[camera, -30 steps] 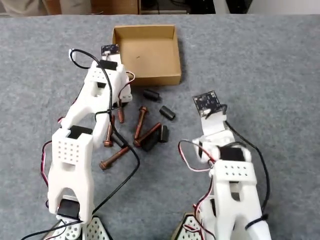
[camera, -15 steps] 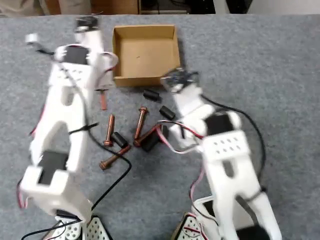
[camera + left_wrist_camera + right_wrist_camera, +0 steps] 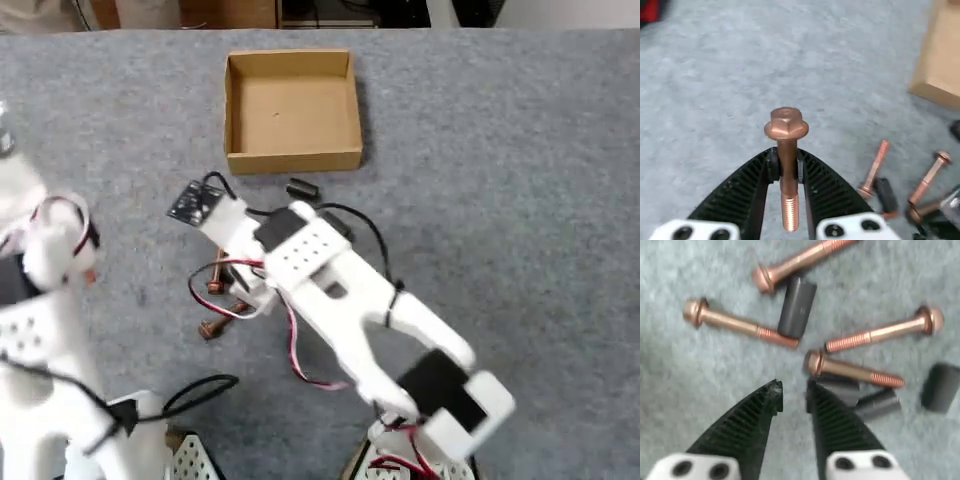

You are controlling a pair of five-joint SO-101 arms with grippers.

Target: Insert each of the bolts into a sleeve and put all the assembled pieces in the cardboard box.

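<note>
Nothing sits in the cardboard box (image 3: 293,160) yet. Our left gripper (image 3: 786,162) pinches one copper bolt (image 3: 785,124) well left of the box. Our right gripper (image 3: 793,390), slightly spread and holding nothing, hangs over the loose bolts (image 3: 735,322) and black sleeves (image 3: 797,306) in front of the box. As far as we can see, none are joined.

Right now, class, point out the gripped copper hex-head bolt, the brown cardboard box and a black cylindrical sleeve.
copper hex-head bolt (image 3: 786,124): left wrist view, its head.
brown cardboard box (image 3: 294,160): high view, near wall.
black cylindrical sleeve (image 3: 797,306): right wrist view, its side.
</note>
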